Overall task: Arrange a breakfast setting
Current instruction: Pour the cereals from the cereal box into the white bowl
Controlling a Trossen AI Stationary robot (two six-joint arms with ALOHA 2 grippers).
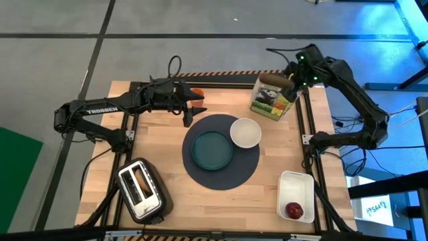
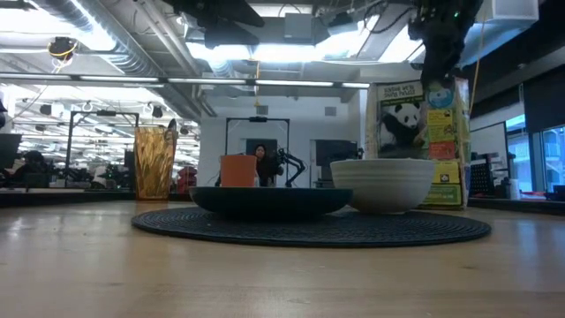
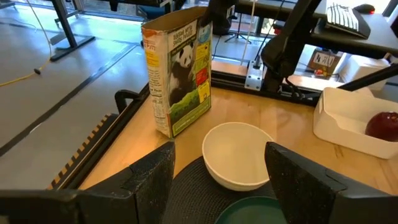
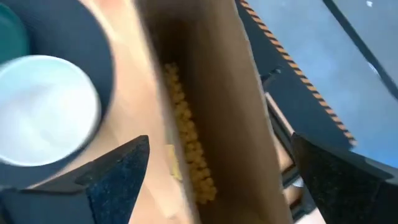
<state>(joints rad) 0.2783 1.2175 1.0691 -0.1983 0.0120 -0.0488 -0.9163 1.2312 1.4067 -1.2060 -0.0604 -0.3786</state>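
The dark-blue mat (image 1: 221,175) lies mid-table with the teal plate (image 1: 212,148) on it and the white bowl (image 1: 245,132) on its far right part. The orange cup (image 1: 196,93) and the amber glass (image 2: 154,161) stand at the far left, by my left gripper (image 1: 189,115), which is open and empty. My right gripper (image 1: 289,82) is open above an open panda cereal box (image 1: 273,97). Its fingers (image 4: 118,177) stand on either side of the box top (image 4: 205,93). The red fruit (image 1: 294,210) lies in the white tray (image 1: 297,181). The spoon is in the amber glass.
The silver-and-black toaster (image 1: 142,189) stands at the near left corner with something brown in a slot (image 1: 138,181). The cereal box stands upright at the far right corner, yellow cereal (image 4: 186,143) inside. Bare wood lies between the toaster and the mat.
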